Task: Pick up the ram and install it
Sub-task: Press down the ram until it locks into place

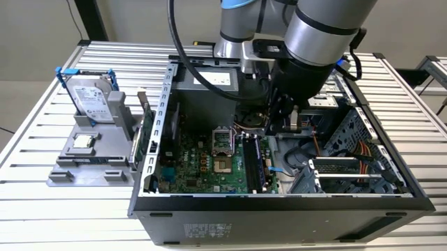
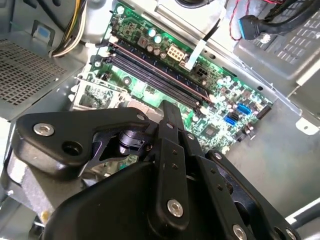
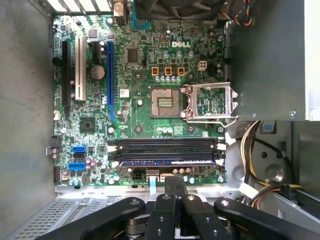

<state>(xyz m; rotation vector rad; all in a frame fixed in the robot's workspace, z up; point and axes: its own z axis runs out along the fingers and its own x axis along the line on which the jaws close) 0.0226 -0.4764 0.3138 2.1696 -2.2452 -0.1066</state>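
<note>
The ram (image 3: 167,162) is a long dark blue-green stick standing on edge in one of the motherboard's memory slots, with empty black slots (image 3: 165,145) beside it. In the exterior view the ram (image 1: 253,159) sits in the green motherboard (image 1: 202,167) inside the open computer case. My gripper (image 3: 175,183) hangs above the board just beside the ram's slot. Its black fingers are pressed together with nothing between them, as the second wrist view of the gripper (image 2: 168,108) also shows. From outside, the gripper (image 1: 292,121) is low inside the case under the arm.
The case walls (image 1: 165,110) ring the board. An open processor socket (image 3: 165,101), a drive cage (image 1: 349,172) and loose cables (image 3: 250,150) lie close by. On the table at the exterior view's left, a grey holder (image 1: 66,175) carries a hard drive (image 1: 93,102) and a processor chip (image 1: 84,140).
</note>
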